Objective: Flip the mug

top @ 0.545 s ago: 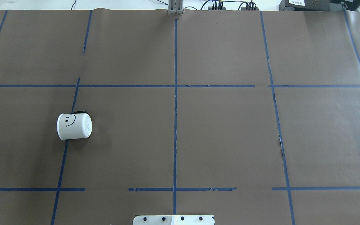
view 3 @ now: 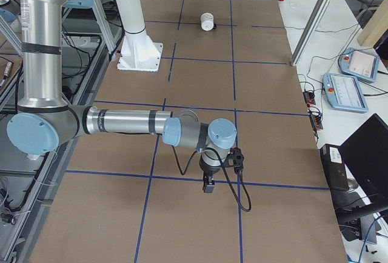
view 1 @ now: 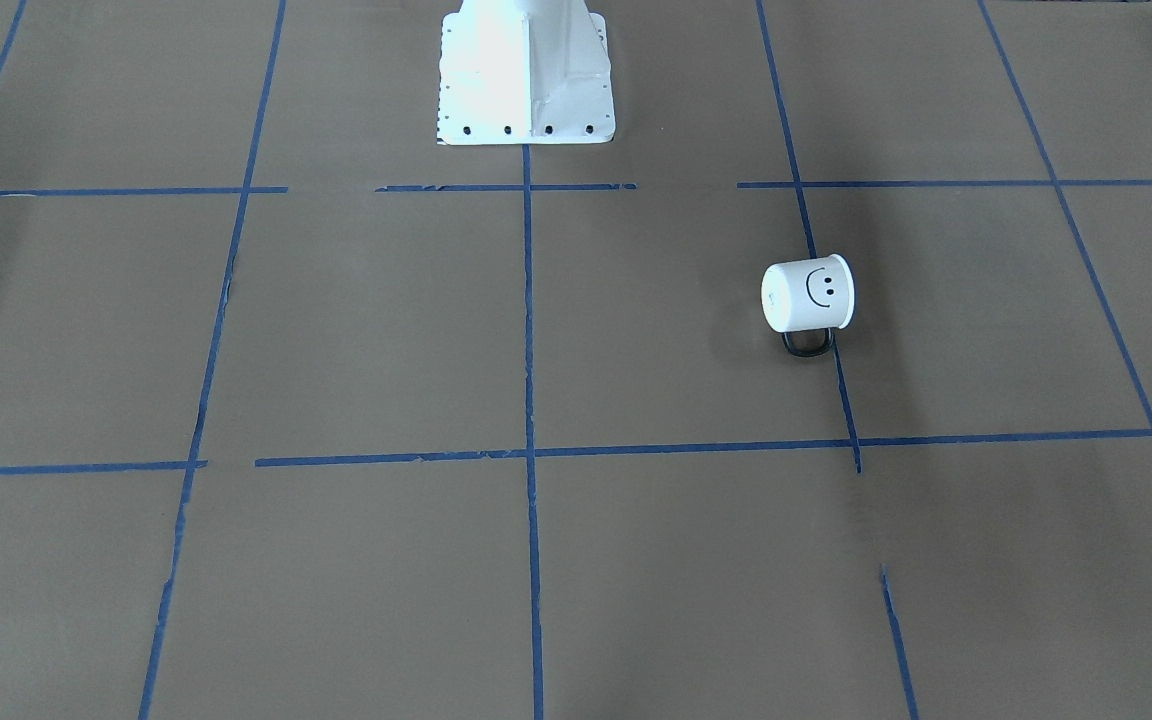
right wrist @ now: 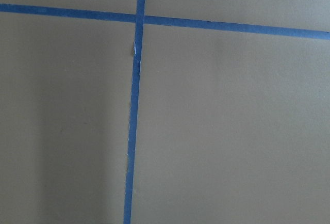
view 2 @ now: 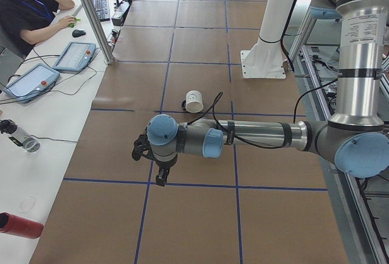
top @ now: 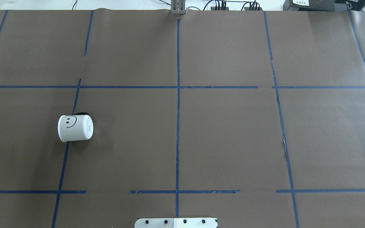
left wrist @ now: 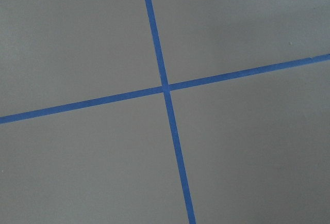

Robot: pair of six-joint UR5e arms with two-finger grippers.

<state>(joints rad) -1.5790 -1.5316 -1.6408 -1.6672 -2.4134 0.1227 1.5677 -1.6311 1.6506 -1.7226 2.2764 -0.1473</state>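
Note:
The white mug [top: 74, 128] with a black smiley face lies on its side on the brown paper, on the robot's left half of the table. Its base points toward the table's middle and its black handle [view 1: 808, 343] points away from the robot. It also shows in the front-facing view [view 1: 806, 295], the left view [view 2: 194, 101] and the right view [view 3: 207, 20]. My left gripper [view 2: 159, 180] hangs over a tape crossing, well short of the mug. My right gripper [view 3: 208, 187] hangs over the far half. I cannot tell whether either is open or shut.
The white robot base plate [top: 176, 222] sits at the table's near edge. Blue tape lines [top: 178, 126] grid the paper. An operator [view 2: 24, 8], tablets [view 2: 74, 56] and a red bottle [view 2: 21, 224] are on a side desk at the far edge.

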